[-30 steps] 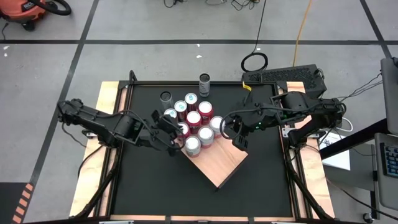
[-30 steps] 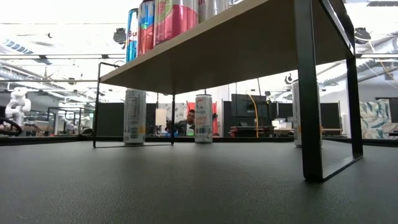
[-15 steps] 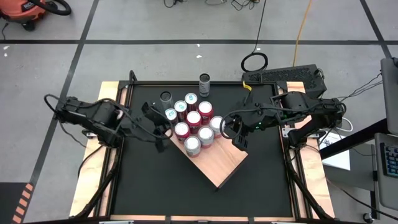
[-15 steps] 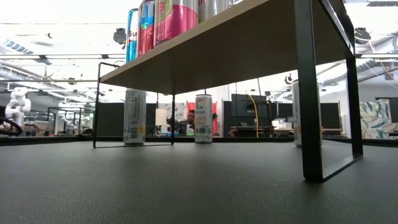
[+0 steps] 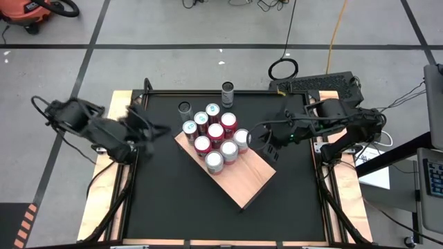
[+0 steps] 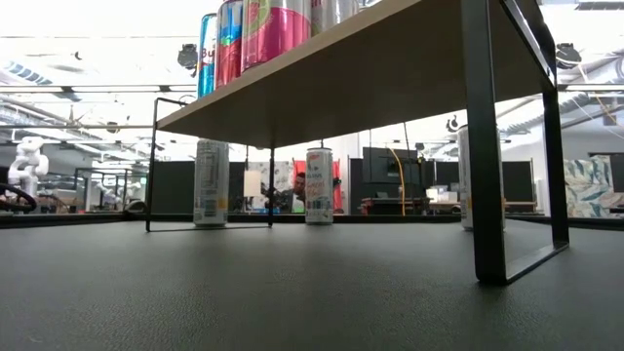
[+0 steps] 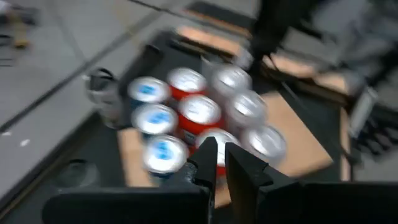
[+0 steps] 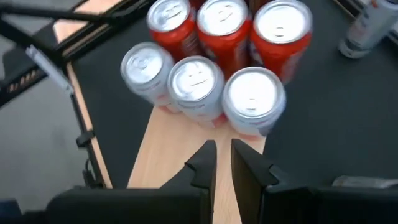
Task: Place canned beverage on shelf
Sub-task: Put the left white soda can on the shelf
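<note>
The shelf (image 5: 243,178), a pale wooden slab on black legs, stands slantwise in the middle of the black table. Several red and silver cans (image 5: 216,138) stand upright on its far-left half. Three more cans stand on the table beyond it, among them a grey one (image 5: 228,93) and a dark-topped one (image 5: 184,108). My left gripper (image 5: 158,129) hangs shut and empty left of the cans, above the table's left side; its wrist view (image 7: 220,155) looks down on the cluster. My right gripper (image 5: 268,146) is shut and empty, above the shelf's right edge beside the nearest silver can (image 8: 254,99).
The low view looks under the shelf board (image 6: 370,83), past its black legs (image 6: 485,146) to three cans on the table (image 6: 212,182) (image 6: 319,185). The shelf's near-right half (image 5: 252,187) is bare wood. Narrow wooden strips (image 5: 121,104) edge the table.
My left gripper, open around a can earlier and shut now, has drawn back from the cans toward the table's left edge and has risen. My right gripper has stayed where it was and rolled somewhat about its own axis. The cans and the shelf have not moved.
</note>
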`<state>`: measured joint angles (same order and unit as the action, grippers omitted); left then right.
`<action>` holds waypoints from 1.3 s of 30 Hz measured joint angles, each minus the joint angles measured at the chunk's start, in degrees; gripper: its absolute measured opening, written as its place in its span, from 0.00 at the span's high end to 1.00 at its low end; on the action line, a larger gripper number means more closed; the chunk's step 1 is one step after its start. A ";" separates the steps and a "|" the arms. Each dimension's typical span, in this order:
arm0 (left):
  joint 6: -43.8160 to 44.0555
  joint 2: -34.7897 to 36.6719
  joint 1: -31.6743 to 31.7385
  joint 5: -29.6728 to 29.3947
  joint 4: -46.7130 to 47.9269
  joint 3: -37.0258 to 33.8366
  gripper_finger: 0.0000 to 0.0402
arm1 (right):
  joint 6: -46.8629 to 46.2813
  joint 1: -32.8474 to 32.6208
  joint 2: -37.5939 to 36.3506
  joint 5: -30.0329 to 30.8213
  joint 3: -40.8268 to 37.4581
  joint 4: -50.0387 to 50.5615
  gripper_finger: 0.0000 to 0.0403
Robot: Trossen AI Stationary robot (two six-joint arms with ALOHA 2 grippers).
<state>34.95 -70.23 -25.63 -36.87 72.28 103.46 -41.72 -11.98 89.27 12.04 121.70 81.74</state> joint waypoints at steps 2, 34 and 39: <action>1.81 1.95 0.32 -4.44 0.87 0.00 0.91 | -2.60 0.17 0.02 1.38 1.33 0.96 0.93; -1.00 2.68 31.44 1.97 3.20 0.00 0.90 | 26.05 18.23 0.00 7.70 3.59 1.04 0.93; -1.02 -1.03 39.18 9.98 3.22 0.00 0.80 | 32.95 20.90 0.00 7.11 3.59 1.04 0.93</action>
<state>33.93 -71.26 13.55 -26.90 75.50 103.46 -8.77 8.92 89.27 19.15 125.29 82.78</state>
